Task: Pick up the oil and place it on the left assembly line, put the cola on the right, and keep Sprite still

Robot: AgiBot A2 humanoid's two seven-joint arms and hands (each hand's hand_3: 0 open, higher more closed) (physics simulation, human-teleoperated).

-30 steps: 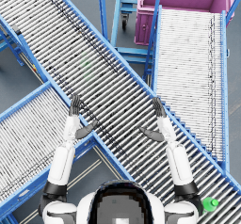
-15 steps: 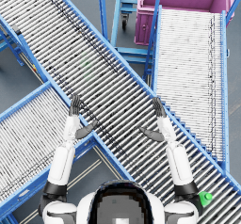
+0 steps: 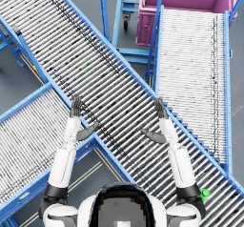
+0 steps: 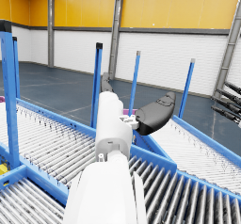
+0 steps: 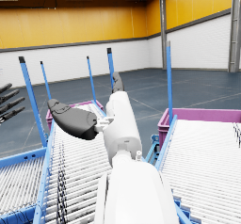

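A small green object (image 3: 205, 193) sits on the rollers at the near right end of the central conveyor (image 3: 119, 97). It is just beside the upper part of the right arm and too small to tell which bottle it is. It lies nearer the robot than the right hand (image 3: 161, 124), well apart from that hand's fingers (image 3: 159, 108) and touched by nothing. It is farther still from the left hand (image 3: 76, 122), which is across the belt on the left. Both hands hover over the central conveyor with nothing in them. The fingers are stretched toward the far side and apart, and each thumb juts inward toward the other hand. The right wrist view shows the right thumb standing clear of the palm, and the left wrist view shows the same of the left thumb, with floor and rollers beyond. The central conveyor runs on a diagonal from the far left to the near right between blue rails. The left assembly line (image 3: 28, 130) meets it on the near left, under the left forearm. The right assembly line (image 3: 190, 78) runs along its right side toward the far end, where a magenta bin (image 3: 147, 25) stands. Blue posts rise along the conveyor edges.
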